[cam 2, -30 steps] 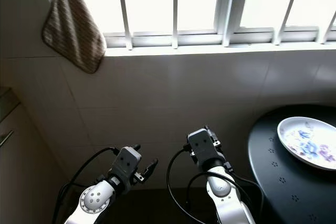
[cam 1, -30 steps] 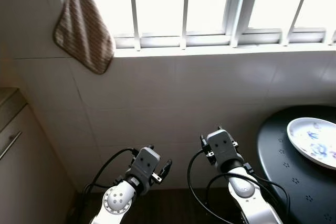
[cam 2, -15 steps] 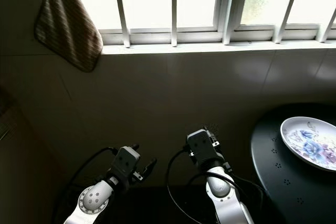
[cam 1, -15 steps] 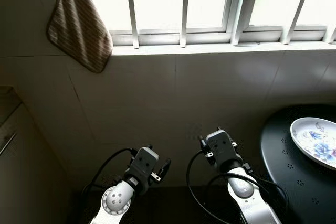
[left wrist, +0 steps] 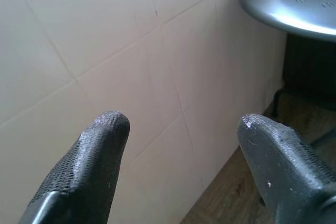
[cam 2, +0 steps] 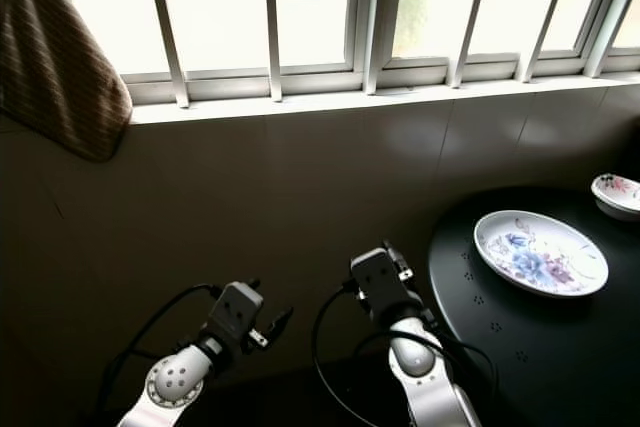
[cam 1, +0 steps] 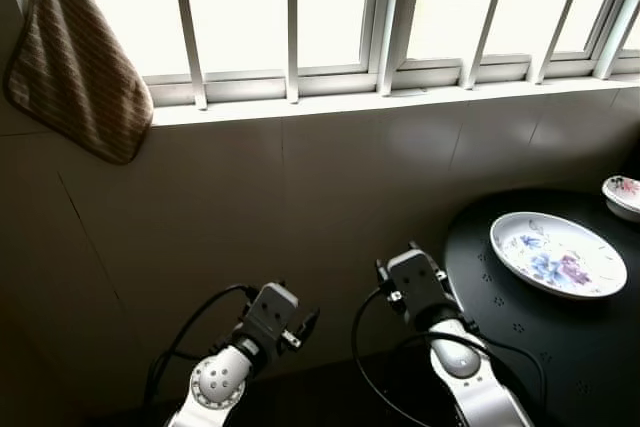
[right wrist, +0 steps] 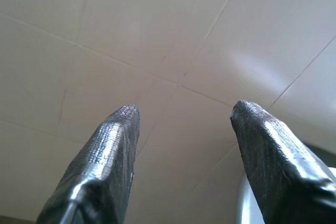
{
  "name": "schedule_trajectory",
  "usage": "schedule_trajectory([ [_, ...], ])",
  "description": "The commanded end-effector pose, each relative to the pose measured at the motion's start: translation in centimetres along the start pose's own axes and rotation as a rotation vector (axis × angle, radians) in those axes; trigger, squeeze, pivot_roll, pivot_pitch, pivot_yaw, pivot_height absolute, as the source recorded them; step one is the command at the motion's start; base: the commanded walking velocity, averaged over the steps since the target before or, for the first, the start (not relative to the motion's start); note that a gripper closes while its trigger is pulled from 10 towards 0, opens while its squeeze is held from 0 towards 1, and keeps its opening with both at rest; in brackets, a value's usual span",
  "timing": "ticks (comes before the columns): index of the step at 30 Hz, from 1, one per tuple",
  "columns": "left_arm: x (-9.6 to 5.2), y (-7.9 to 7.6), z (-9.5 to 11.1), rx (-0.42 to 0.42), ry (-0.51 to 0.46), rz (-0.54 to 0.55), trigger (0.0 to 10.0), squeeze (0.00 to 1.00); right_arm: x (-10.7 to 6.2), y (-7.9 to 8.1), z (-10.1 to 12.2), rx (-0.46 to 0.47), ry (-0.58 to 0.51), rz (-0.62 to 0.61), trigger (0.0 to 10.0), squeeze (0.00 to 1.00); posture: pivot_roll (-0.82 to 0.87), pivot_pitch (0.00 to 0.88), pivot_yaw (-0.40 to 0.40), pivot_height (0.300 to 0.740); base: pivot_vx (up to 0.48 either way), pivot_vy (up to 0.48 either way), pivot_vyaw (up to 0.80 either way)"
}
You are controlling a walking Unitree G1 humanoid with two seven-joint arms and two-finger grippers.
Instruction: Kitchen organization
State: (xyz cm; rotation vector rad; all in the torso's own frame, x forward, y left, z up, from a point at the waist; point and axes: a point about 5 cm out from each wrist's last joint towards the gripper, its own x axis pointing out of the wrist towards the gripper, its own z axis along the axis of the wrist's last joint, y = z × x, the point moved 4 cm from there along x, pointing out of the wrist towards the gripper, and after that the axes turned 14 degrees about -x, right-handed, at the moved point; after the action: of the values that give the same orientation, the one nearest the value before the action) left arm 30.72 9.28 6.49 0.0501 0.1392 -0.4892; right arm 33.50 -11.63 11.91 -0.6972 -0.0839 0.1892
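- Striped cloth: hanging left of the window; its upper part and left corner cut off by the frame edge.
- Small bowl: on the round black table, just beyond the floral plate; right side cut off; contents not discernible.
- Round black table: right and near portions cut off.
- Window: upper panes cut off; the outdoors overexposed, nothing legible.

The right tool, fingers spread apart, faces a pale tiled wall
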Motion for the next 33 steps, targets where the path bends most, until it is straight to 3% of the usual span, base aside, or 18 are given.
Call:
schedule_trajectory([
  [1, -0.02, -0.34, 0.16, -0.011, -0.013, -0.004, 10.0, 0.00, -0.12, -0.24, -0.03, -0.019, -0.003, -0.001, 10.0, 0.00, -0.04, 0.000, 0.023, 0.740, 0.000, 0.000, 0.00],
  [21, -0.05, -0.02, 0.33, -0.024, -0.016, 0.004, 10.0, 0.00, -0.14, 0.07, -0.01, -0.004, -0.004, 0.018, 10.0, 0.00, -0.03, 0.000, 0.021, 0.740, 0.012, 0.000, 0.00],
  [23, -0.03, 0.03, 0.37, -0.024, -0.018, 0.007, 10.0, 0.00, -0.12, -0.12, -0.18, 0.028, 0.006, 0.006, 10.0, 0.00, -0.03, 0.000, 0.021, 0.740, 0.246, 0.000, -0.80],
  [33, 0.24, 0.08, 0.47, -0.023, -0.021, 0.007, 10.0, 0.00, 0.11, -0.35, -0.06, -0.017, -0.004, 0.003, 10.0, 0.00, -0.04, 0.000, 0.020, 0.740, 0.284, 0.000, -0.46],
])
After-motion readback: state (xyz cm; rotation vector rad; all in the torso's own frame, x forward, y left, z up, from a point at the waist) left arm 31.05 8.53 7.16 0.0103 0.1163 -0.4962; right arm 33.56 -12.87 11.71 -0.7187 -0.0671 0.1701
